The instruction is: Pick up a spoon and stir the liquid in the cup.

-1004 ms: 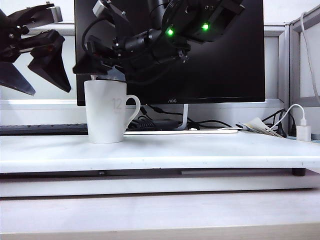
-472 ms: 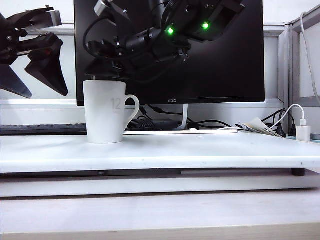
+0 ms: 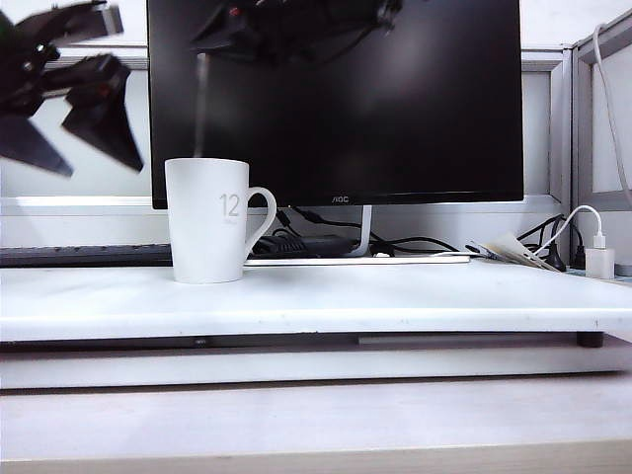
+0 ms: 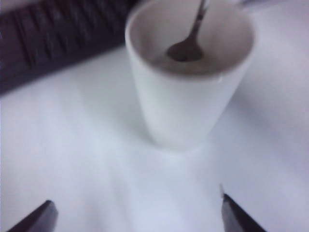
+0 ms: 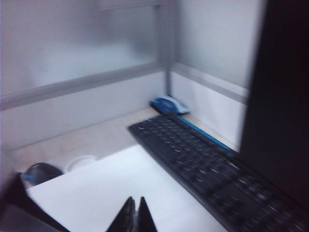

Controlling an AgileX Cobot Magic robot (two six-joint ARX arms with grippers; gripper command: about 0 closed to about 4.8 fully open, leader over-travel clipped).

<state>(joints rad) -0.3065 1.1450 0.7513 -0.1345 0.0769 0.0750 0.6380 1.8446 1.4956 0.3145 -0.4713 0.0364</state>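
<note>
cup (image 3: 208, 220) "12" on worktop (image 3: 395, 296) | spoon (image 4: 189, 42) in cup | monitor (image 3: 395, 99) "AOC" | left gripper (image 4: 137, 212) jaws wide beside cup | right gripper (image 5: 132, 215) jaws closed, spoon grip unclear

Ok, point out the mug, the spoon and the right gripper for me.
mug (image 3: 205, 232), exterior view: the middle of its white side.
spoon (image 4: 185, 50), left wrist view: its bowl, inside the mug.
right gripper (image 5: 135, 215), right wrist view: its shut fingertips.
</note>
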